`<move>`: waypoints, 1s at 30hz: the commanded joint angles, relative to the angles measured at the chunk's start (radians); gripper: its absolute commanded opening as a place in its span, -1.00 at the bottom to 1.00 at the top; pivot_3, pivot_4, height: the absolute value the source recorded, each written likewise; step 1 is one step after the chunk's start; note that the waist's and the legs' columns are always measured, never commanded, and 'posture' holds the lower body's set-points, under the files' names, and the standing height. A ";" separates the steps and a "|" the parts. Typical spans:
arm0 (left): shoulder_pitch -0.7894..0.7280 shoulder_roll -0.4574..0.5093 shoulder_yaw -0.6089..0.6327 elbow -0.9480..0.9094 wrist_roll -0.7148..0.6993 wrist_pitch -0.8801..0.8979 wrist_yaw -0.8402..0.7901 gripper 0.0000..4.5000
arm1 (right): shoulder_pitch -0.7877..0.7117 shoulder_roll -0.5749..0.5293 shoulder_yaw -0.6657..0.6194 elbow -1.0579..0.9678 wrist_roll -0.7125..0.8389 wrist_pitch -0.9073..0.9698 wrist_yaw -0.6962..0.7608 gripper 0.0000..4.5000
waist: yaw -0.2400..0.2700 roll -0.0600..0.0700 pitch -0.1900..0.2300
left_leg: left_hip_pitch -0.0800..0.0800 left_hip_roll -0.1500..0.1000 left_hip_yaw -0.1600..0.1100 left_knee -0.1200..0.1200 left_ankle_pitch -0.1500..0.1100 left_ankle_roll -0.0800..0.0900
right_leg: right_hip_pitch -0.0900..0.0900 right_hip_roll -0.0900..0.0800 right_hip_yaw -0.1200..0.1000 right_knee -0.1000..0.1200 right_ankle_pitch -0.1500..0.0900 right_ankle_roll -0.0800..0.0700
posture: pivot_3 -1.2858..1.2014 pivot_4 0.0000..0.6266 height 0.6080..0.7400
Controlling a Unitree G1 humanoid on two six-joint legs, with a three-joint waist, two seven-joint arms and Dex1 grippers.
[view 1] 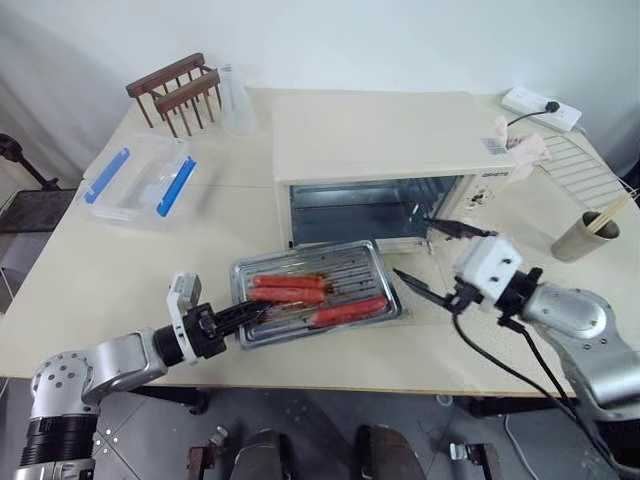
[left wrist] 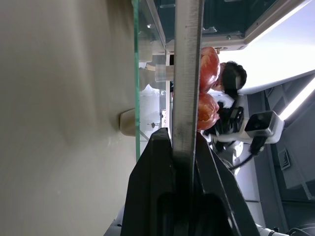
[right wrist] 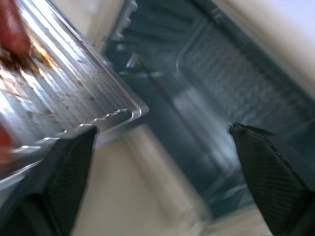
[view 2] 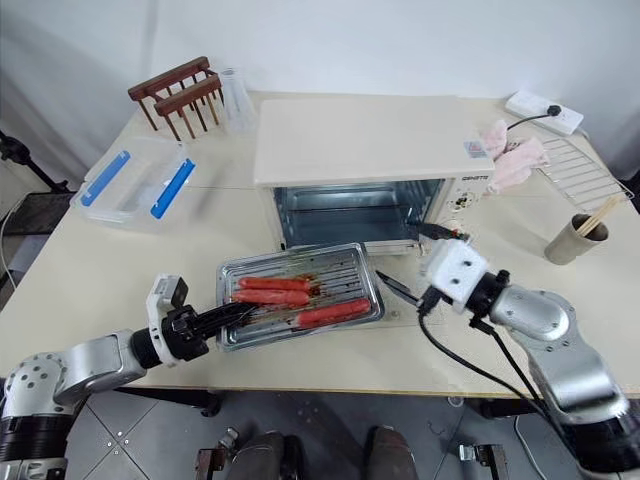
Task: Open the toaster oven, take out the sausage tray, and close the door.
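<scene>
— Steel rim's pinched in my left claw (view 1: 243, 316); the sausage tray (view 1: 316, 292) is over the open door, out of the toaster oven (view 1: 385, 165).
— Next?
— My right claw (view 1: 432, 254), spread wide, should swing the door (view 1: 425, 296) shut.

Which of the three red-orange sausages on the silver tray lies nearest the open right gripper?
The front sausage, lying angled, closest to the right gripper.

Cream table (view 1: 120, 290), plain white wall (view 1: 400, 40), grey tiled floor (view 1: 150, 440), even light.
</scene>
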 commanded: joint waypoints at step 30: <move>0.535 -0.099 0.421 -0.189 -0.038 -0.130 -0.198 -1.00 | 0.063 -0.040 -0.261 0.457 0.331 0.297 0.406 -0.91 | -0.007 0.000 0.000 | 0.001 0.006 -0.001 0.000 -0.003 0.002 | 0.001 -0.002 0.000 -0.002 -0.002 -0.004 | 0.03 -0.52 1.00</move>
